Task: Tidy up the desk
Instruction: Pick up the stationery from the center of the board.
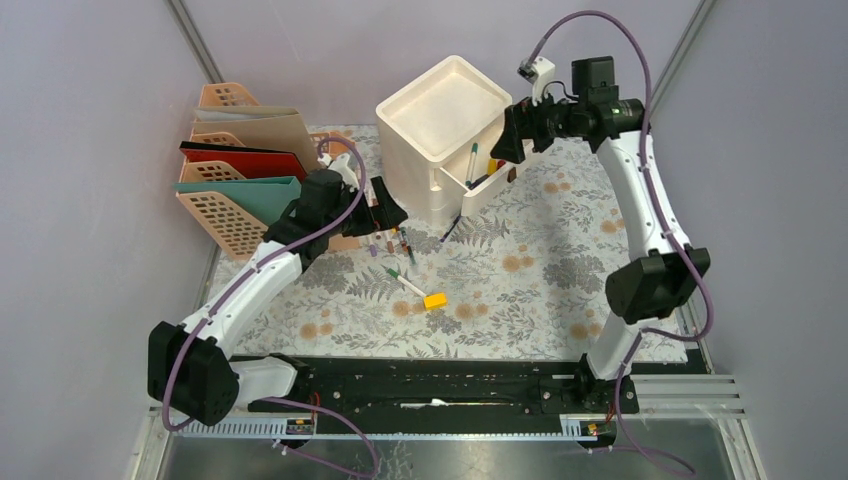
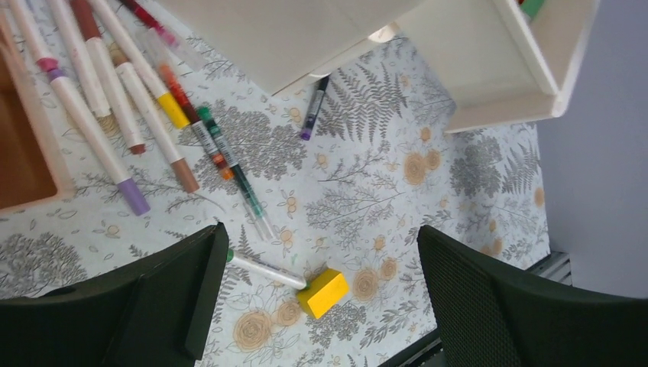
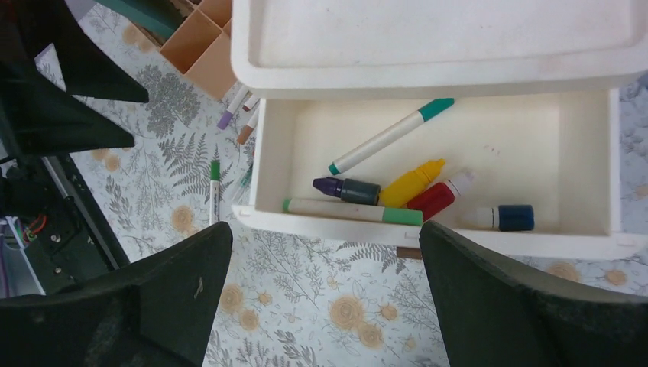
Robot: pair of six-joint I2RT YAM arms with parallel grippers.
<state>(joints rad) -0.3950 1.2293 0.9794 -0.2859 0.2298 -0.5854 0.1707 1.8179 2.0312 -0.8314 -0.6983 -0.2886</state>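
Right gripper point(image 3: 325, 229) is hanging closest to the lens, fingers spread wide with nothing between them, hovering over the open drawer point(image 3: 565, 229) of the white drawer unit point(image 1: 440, 110). That unit is sitting at the far edge of the desk point(image 1: 520, 300), about mid-width, with the drawer sticking out toward the right edge. Inside the drawer, a white marker with a green cap point(image 3: 390, 136) is lying diagonally, and another green-ended marker point(image 3: 351, 210) is lying along the front wall. Between them a dark purple bottle point(image 3: 348, 189), a yellow bottle point(image 3: 413, 183) and a red bottle point(image 3: 435, 197) are lying bunched together, and a blue-capped item point(image 3: 508, 217) is lying apart toward the drawer's other end (too small to say what it is). Left gripper point(image 2: 321, 229) is also standing wide apart and holding nothing, hanging above the desk left of centre. A yellow block point(image 2: 322, 293) is lying near the desk's middle, with a green-tipped pen point(image 2: 264, 267) just beside it. Loose markers point(image 2: 115, 92) are lying fanned out between the drawer unit and the peach file rack point(image 1: 225, 205) in the far-left corner. One purple-tipped pen point(image 2: 314, 107) is poking out from under the unit's base. The desk itself is lying flat in front of both arm bases.
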